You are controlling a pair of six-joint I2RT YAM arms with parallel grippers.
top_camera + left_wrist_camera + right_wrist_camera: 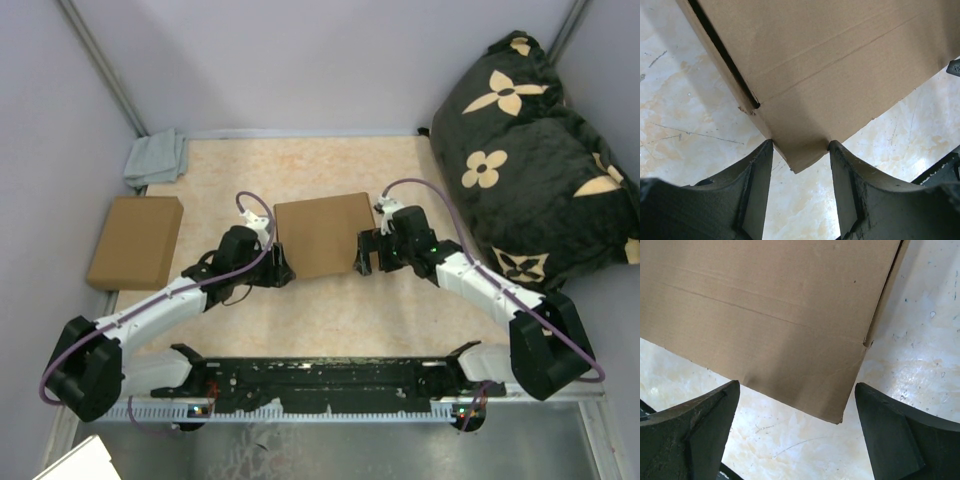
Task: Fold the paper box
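Left jaws are pinching the near-left corner of the paper box [318, 233], which is lying mid-counter. Right jaws are standing spread around its near-right corner, touching nothing. You should be closing them squarely there, keeping both corners level.

Pale lavender walls [300, 60] close in the desk [330, 165] on three sides, with a slanted metal post [100, 65] at each far corner. The desk top is beige and marbled, with fine scratches. A black cushion [540, 160] with cream flowers slumps along its right edge. A grey-blue cloth [157, 158] lies crumpled at its far left corner. The light is soft and even.
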